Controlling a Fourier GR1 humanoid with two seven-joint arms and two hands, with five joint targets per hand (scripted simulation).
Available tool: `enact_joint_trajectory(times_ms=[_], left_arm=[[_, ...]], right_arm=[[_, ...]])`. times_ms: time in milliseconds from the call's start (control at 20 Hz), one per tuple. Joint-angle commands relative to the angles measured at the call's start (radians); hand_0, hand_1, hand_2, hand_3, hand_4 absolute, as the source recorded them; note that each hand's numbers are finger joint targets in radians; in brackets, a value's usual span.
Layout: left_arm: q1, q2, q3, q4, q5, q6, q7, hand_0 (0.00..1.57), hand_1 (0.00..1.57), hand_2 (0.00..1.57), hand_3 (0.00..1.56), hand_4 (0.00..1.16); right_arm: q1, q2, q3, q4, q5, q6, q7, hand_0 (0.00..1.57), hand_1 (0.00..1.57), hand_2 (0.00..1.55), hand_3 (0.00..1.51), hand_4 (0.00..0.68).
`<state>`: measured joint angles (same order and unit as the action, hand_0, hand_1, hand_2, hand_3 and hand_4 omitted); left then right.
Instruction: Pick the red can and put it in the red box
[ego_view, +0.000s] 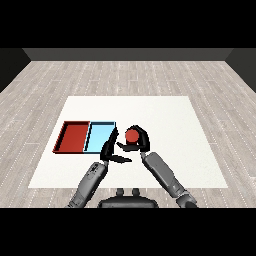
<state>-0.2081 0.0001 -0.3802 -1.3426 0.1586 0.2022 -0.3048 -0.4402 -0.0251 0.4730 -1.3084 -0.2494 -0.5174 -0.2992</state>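
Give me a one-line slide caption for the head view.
Right hand curled round the red can beside the blue tray; red tray awaits.

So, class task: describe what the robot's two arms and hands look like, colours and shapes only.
Both forearms are grey, rounded cylinders entering from the lower corners. Each ends in a black hand: the left hand and the right hand have slim black fingers and a thumb. No cables are visible, but the forearms have some dark markings.

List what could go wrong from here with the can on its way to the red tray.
1. The right hand is curled round the red can to the right of both trays; the light blue tray lies between it and the red tray, so a short carry may end in the wrong tray.
2. The left hand sits close beside the can and could be bumped.
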Motion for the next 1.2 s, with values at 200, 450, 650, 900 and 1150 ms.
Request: enact_joint_trajectory(times_ms=[200, 450, 650, 900, 1150], left_arm=[[-0.044, 0.000, -0.038, 0.120, 0.068, 0.016, -0.060, 0.00, 0.00, 0.00, 0.00, 0.00], [-0.118, 0.000, -0.054, 0.159, 0.095, 0.044, -0.042, 0.00, 0.00, 0.00, 0.00, 0.00], [-0.005, 0.000, -0.057, 0.090, 0.105, -0.009, -0.089, 0.00, 0.00, 0.00, 0.00, 0.00], [-0.084, 0.000, -0.091, 0.101, 0.128, 0.052, -0.057, 0.00, 0.00, 0.00, 0.00, 0.00], [-0.146, 0.000, -0.112, 0.140, 0.168, 0.065, -0.048, 0.00, 0.00, 0.00, 0.00, 0.00]], right_arm=[[0.002, 0.025, 0.047, 0.000, 0.016, -0.027, 0.004, 1.45, 1.45, 1.43, 1.38, 0.637], [-0.017, 0.025, -0.026, 0.012, 0.022, 0.051, -0.006, 1.44, 1.44, 1.44, 1.38, 0.630], [-0.015, 0.025, 0.083, -0.032, -0.025, -0.053, 0.017, 1.45, 1.45, 1.43, 1.37, 0.625], [-0.104, 0.025, 0.090, 0.063, -0.122, -0.066, -0.043, 1.49, 1.49, 1.44, 1.38, 0.615], [-0.102, 0.025, 0.169, 0.019, -0.127, -0.126, -0.029, 1.49, 1.49, 1.45, 1.37, 0.617]])
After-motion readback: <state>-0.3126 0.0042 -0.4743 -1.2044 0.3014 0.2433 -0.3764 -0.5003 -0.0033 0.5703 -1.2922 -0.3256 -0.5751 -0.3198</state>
